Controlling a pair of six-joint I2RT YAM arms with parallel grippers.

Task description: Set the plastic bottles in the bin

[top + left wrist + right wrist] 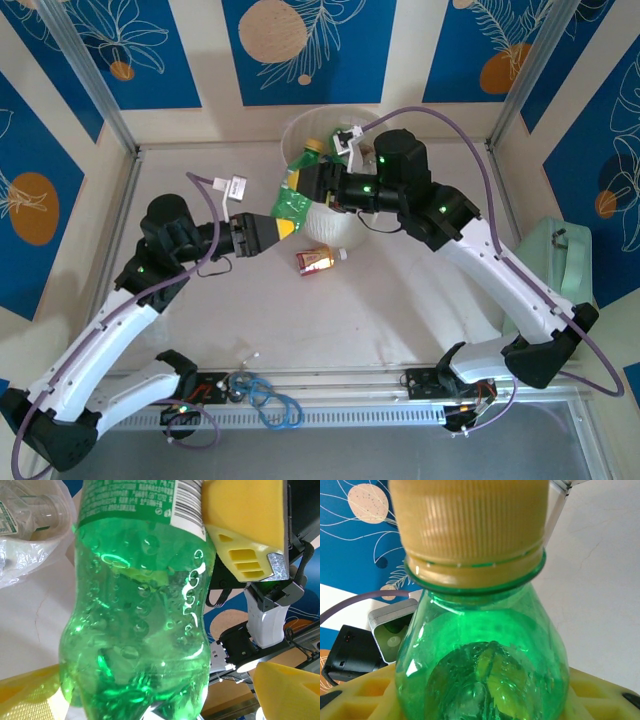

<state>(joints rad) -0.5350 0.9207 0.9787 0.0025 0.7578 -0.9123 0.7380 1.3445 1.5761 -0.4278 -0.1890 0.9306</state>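
A green plastic bottle (293, 200) hangs in the air just in front of the bin (292, 135), a pale round bucket at the back middle. My right gripper (312, 186) is shut on its upper part; its yellow fingers (365, 695) press both sides below the yellow cap, and one finger (245, 525) lies against the label. My left gripper (278, 228) is open around the bottle's base (135, 630), with a gap to its right finger. An amber bottle with a red label (318, 260) lies on the table below. Other bottles (316, 148) sit inside the bin.
A mint-green case (560, 262) stands at the right wall. Blue cables (272, 400) lie coiled at the near edge between the arm bases. The table left of the bin and in front of the amber bottle is bare.
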